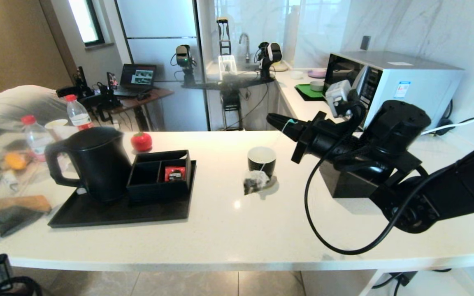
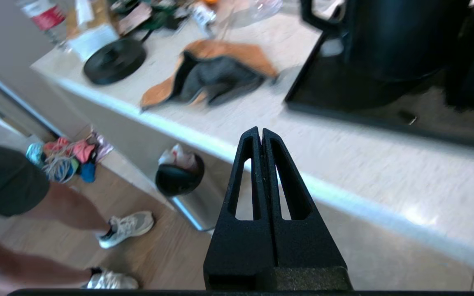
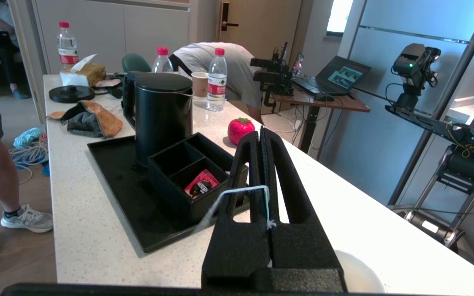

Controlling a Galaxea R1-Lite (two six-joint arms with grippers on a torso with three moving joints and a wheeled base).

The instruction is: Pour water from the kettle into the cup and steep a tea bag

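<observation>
The black kettle (image 1: 97, 162) stands on a black tray (image 1: 97, 216) at the left of the counter, handle toward the left; it also shows in the right wrist view (image 3: 163, 115). The small black cup (image 1: 261, 158) with a white inside sits mid-counter. My right gripper (image 1: 273, 118) hovers above and just right of the cup, shut on the tea bag's white string (image 3: 237, 191). The greyish tea bag (image 1: 255, 181) dangles low in front of the cup, outside it. My left gripper (image 2: 260, 131) is shut and empty, low beyond the counter's front-left edge.
A black divided box (image 1: 159, 172) holding a red sachet (image 1: 174, 173) sits on the tray beside the kettle. A red strawberry-shaped item (image 1: 141, 141), bottles (image 1: 78, 113), cloths (image 1: 10, 209) and a black box (image 1: 344, 183) under my right arm share the counter. A microwave (image 1: 389, 80) stands far right.
</observation>
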